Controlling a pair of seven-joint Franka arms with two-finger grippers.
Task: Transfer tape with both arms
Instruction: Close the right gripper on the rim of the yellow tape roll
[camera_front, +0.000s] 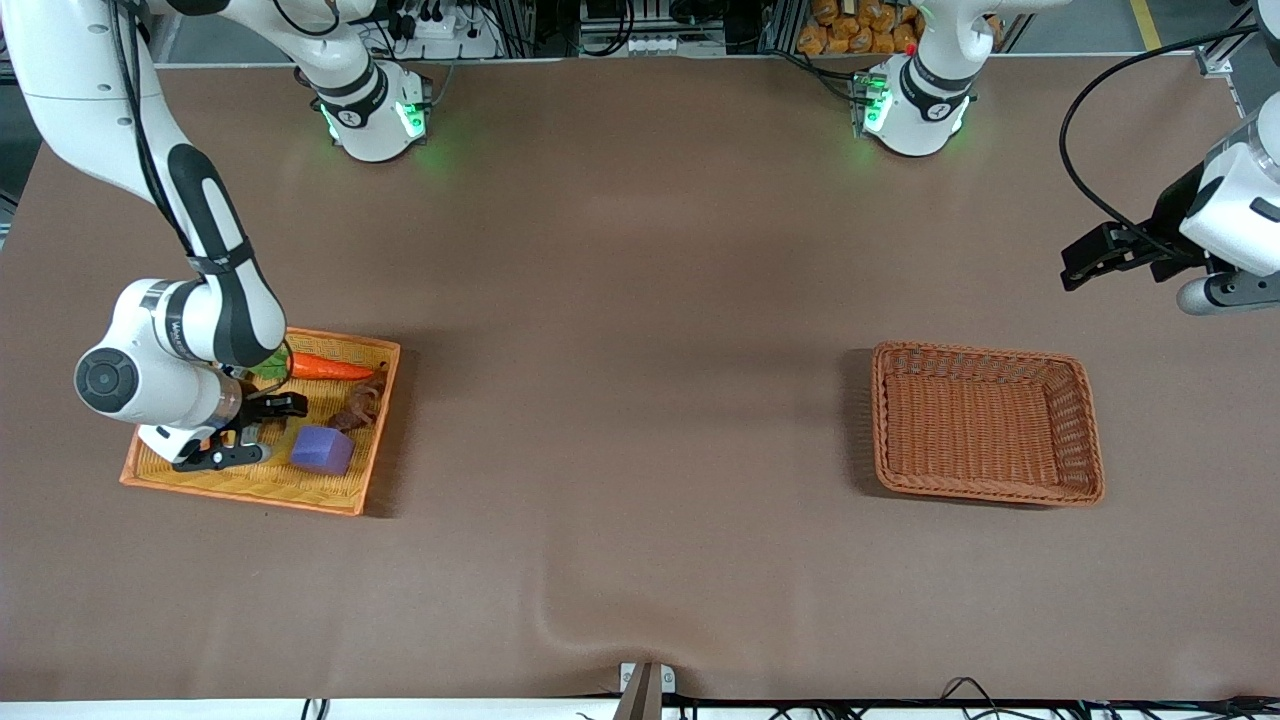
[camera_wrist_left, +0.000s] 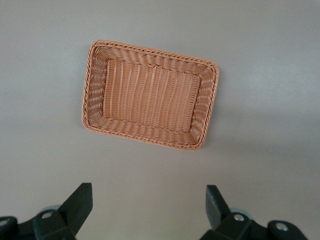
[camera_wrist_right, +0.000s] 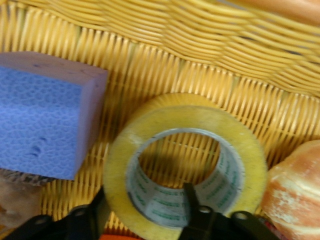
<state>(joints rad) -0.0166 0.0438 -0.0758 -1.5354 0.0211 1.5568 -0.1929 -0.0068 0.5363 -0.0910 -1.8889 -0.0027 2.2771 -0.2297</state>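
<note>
The tape (camera_wrist_right: 118, 165), a yellowish roll with a grey-white printed core, lies in the yellow woven tray (camera_wrist_right: 200, 65) next to a purple cube (camera_wrist_right: 45, 120). My right gripper (camera_wrist_right: 142, 210) is down in the tray (camera_front: 250, 487), with one finger inside the core and the other against the roll's outer face, closing on its wall. In the front view the right gripper (camera_front: 252, 430) hides the tape. My left gripper (camera_front: 1078, 262) waits in the air over the left arm's end of the table, open and empty, as the left wrist view (camera_wrist_left: 148, 205) shows.
The tray also holds the purple cube (camera_front: 322, 449), a carrot (camera_front: 330, 368), a brown pastry (camera_front: 360, 405) and a bread-like piece (camera_wrist_right: 295, 195) touching the tape. An empty brown wicker basket (camera_front: 880, 420) stands toward the left arm's end and shows in the left wrist view (camera_wrist_left: 87, 95).
</note>
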